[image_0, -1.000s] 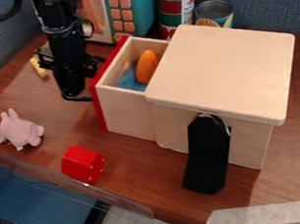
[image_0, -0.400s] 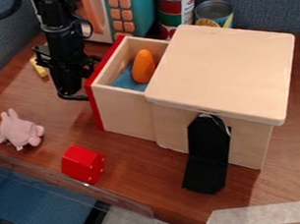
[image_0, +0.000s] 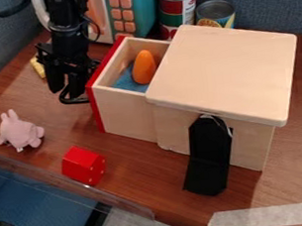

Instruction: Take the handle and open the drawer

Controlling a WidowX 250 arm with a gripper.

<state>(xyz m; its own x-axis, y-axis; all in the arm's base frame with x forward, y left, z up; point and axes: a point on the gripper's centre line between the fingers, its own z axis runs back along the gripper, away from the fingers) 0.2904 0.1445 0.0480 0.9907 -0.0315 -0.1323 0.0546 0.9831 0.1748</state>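
One red-fronted pale wooden drawer (image_0: 123, 110) is pulled open toward 9 o'clock — black two-finger gripper (image_0: 67, 91) is positioned at curved black handle (image_0: 78, 100), fingers partly open.

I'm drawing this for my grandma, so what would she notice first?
Probably the big pale wooden box, with its red-fronted drawer pulled out on the left. Inside the drawer stands a bright orange thing, and the black gripper hangs by the red front.
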